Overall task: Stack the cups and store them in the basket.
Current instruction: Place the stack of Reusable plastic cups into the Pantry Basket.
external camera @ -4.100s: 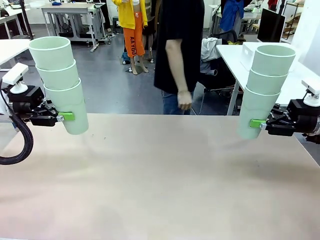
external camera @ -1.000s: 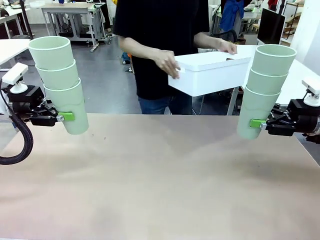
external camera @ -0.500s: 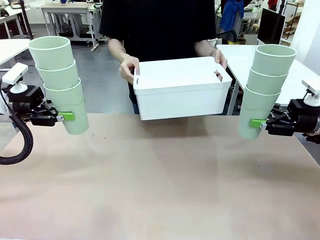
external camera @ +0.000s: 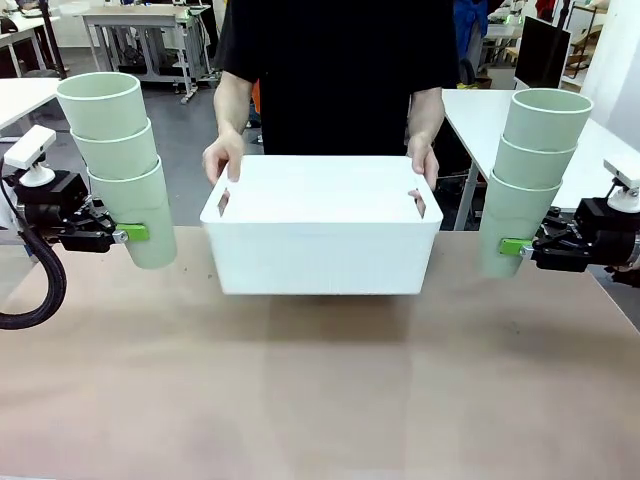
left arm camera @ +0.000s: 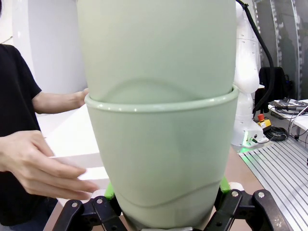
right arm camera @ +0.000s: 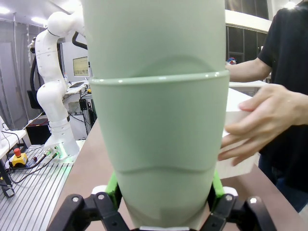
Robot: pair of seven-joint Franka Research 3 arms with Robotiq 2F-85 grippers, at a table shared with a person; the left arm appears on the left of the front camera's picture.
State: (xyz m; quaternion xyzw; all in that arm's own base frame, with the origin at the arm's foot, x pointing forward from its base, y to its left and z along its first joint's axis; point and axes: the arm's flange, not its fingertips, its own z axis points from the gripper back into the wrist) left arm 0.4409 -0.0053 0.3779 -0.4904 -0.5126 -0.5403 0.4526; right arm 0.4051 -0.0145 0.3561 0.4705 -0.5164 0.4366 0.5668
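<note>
Lower and nearer than a moment ago, the large white rectangular plastic basket (external camera: 320,250) sits mid-frame at the beige surface (external camera: 320,400), a person's hands (external camera: 222,158) gripping its far rim; at left, the left gripper (external camera: 131,233) clamps a stack of three pale mint-green plastic cups (external camera: 118,150); at right, the right gripper (external camera: 514,246) clamps another three-cup stack (external camera: 528,170); both stacks hang above the surface.

the cups (external camera: 118,150) at the left are showing a plain pale mint green, and the cups at the right are sharing that shade. the basket (external camera: 320,245) is looking plain white. the surface (external camera: 320,400) is showing a pale beige, perhaps faintly mottled. the person's shirt (external camera: 335,70) is reading plain black. the fingers (external camera: 135,233) are wearing bright green pads (external camera: 515,246) on black.
</note>
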